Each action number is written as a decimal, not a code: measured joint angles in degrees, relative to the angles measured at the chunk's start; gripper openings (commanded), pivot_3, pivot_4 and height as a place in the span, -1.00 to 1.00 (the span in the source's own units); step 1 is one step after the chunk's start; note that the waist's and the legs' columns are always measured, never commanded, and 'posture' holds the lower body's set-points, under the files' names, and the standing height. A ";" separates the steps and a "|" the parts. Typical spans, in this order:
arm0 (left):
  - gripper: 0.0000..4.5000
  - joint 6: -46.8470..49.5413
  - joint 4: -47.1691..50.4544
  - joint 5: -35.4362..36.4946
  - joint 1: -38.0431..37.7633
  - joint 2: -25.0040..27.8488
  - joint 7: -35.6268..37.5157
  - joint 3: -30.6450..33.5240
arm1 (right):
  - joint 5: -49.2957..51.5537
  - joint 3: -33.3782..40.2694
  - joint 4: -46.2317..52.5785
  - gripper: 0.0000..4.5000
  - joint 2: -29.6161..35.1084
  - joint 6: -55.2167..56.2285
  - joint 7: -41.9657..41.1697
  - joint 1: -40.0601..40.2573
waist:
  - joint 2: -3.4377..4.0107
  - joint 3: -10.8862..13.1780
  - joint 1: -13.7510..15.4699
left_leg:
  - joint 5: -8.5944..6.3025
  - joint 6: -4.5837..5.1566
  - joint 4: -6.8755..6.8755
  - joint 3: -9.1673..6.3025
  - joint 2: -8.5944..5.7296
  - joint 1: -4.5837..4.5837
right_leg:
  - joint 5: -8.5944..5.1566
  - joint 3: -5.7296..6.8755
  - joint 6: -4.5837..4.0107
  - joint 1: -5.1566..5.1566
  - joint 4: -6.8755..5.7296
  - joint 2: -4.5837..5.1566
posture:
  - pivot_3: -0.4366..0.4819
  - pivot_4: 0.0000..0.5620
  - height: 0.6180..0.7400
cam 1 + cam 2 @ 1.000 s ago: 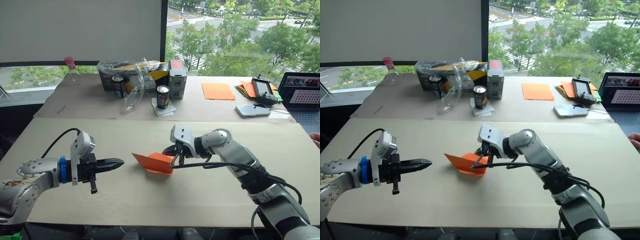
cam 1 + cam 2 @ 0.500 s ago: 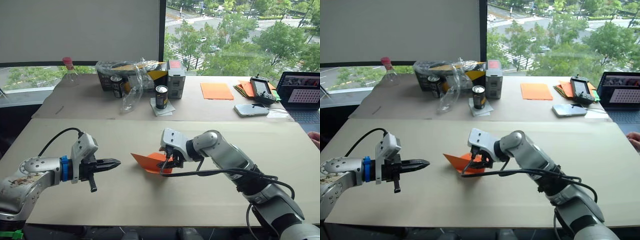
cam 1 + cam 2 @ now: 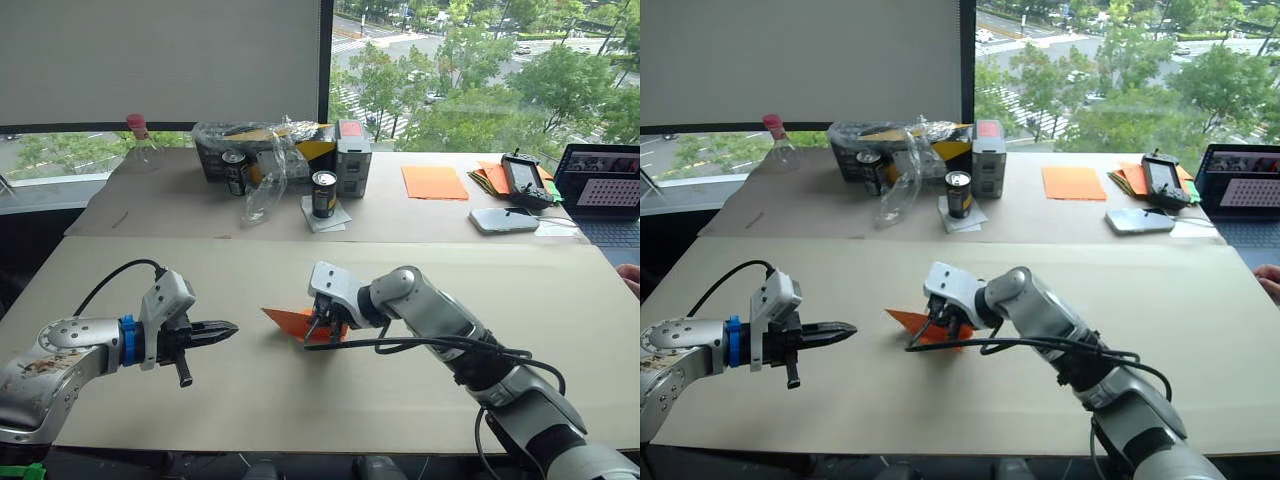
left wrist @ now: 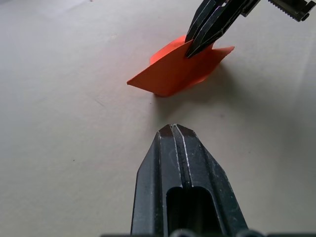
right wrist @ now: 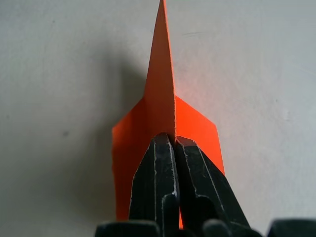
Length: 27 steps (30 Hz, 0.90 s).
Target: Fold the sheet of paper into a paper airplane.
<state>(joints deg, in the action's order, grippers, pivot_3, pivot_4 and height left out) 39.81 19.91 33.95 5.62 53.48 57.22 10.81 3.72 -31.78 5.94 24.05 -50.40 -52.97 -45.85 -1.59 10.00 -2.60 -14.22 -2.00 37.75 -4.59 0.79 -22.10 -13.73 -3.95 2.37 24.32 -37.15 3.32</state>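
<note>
A: where's the paper airplane (image 3: 296, 322) sitting rn?

B: on the counter (image 3: 420, 385), right pincer (image 3: 317, 330) is clamping down on its raised fold. Left pincer (image 3: 228, 327) is hovering near its pointed tip, not touching, fingers pressed together.

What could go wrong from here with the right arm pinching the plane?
1. The right gripper is shut on the paper airplane at its raised fold alone; the thin paper may slip out or tear.
2. The left gripper, shut, points at the plane's tip from close by; moving forward could crumple it.
</note>
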 measured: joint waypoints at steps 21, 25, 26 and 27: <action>-1.00 -7.74 -12.14 -9.93 11.87 -8.13 -3.41 -10.03 | -0.37 35.77 -56.59 -0.98 13.59 14.34 26.12 -17.47 | 0.05 0.03 -1.40 | 0.00 0.01 -0.05 0.10 -0.05 -0.03 | 0.08 -0.08 0.01 -0.02 0.10 0.04 | -0.05 -0.47 0.87; -1.00 -8.15 -14.52 -11.28 12.99 -9.45 -5.83 -9.85 | -1.95 35.50 -67.63 -0.98 13.57 19.35 26.80 -18.08 | 0.06 0.04 -1.47 | 0.00 0.01 -0.04 0.12 -0.08 -0.08 | 0.08 -0.13 0.03 0.00 0.09 0.07 | -0.05 -0.47 0.87; -1.00 -8.19 -14.59 -11.27 12.99 -9.86 -6.15 -9.56 | -2.54 35.35 -69.84 -0.98 13.60 20.44 26.74 -18.19 | 0.07 0.05 -1.47 | 0.00 0.01 -0.03 0.13 -0.09 -0.09 | 0.08 -0.14 0.03 0.01 0.09 0.08 | -0.05 -0.47 0.87; -1.00 -8.26 -14.57 -11.25 12.99 -10.16 -6.36 -9.52 | -2.88 35.09 -71.32 -0.98 13.61 21.22 26.51 -18.28 | 0.07 0.05 -1.49 | 0.00 0.01 -0.03 0.12 -0.09 -0.09 | 0.09 -0.14 0.04 0.01 0.09 0.08 | -0.05 -0.47 0.87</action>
<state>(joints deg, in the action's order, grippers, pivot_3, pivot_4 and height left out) 31.55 5.34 22.70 18.60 43.32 50.87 1.29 0.84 3.31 -65.38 37.66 -29.19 -26.47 -64.13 -1.52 10.04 -4.09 -14.21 -1.99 37.72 -4.47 0.70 -22.19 -13.64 -4.09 2.41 24.33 -37.07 3.40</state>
